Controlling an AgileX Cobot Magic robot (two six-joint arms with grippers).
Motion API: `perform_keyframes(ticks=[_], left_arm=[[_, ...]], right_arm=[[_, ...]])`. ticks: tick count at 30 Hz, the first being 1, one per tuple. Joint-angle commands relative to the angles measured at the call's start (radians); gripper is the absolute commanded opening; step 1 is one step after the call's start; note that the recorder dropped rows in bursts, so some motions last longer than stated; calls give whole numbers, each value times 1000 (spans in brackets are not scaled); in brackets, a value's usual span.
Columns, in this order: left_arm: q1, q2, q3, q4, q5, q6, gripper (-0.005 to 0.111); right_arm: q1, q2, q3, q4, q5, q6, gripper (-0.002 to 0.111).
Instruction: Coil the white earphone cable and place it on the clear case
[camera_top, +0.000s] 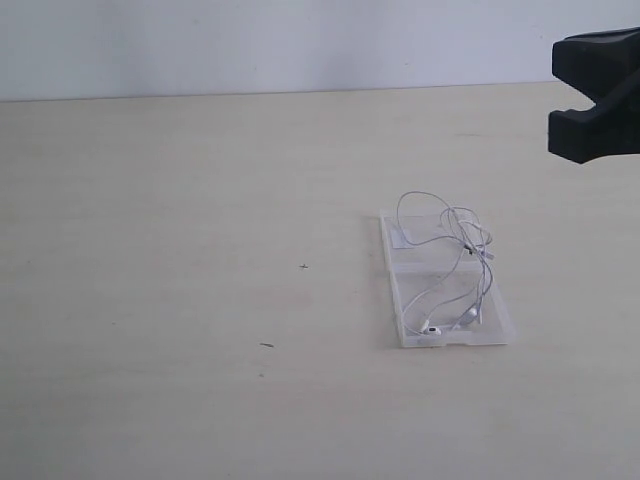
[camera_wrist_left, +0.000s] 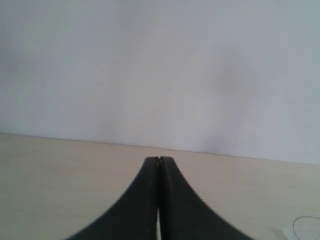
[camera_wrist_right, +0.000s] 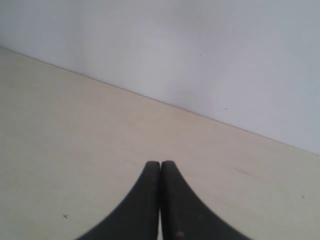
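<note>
earphone cable (camera_top: 468, 238) heaped on case (camera_top: 450, 341), case on table (camera_top: 200, 250), right of centre

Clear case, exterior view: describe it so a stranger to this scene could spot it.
On the pale table, look right of centre. The clear case lies flat there, a see-through rectangle. It alone has the loose white earphone cable heaped on it.
</note>
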Motion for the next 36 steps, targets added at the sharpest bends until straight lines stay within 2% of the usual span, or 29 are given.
perform_keyframes(ticks=[1, 8, 12, 17, 36], left_arm=[[1, -68, 95, -13, 4, 5, 0], [1, -68, 206, 30, 8, 7, 0], [1, -68, 206, 39, 15, 7, 0], [1, -68, 206, 167, 26, 7, 0], [1, -68, 206, 169, 28, 7, 0]], right_arm=[[1, -9, 1, 1, -7, -1, 1], [1, -9, 1, 1, -7, -1, 1], [1, -9, 1, 1, -7, -1, 1], [1, -9, 1, 1, -7, -1, 1], [1, -9, 1, 1, -7, -1, 1]])
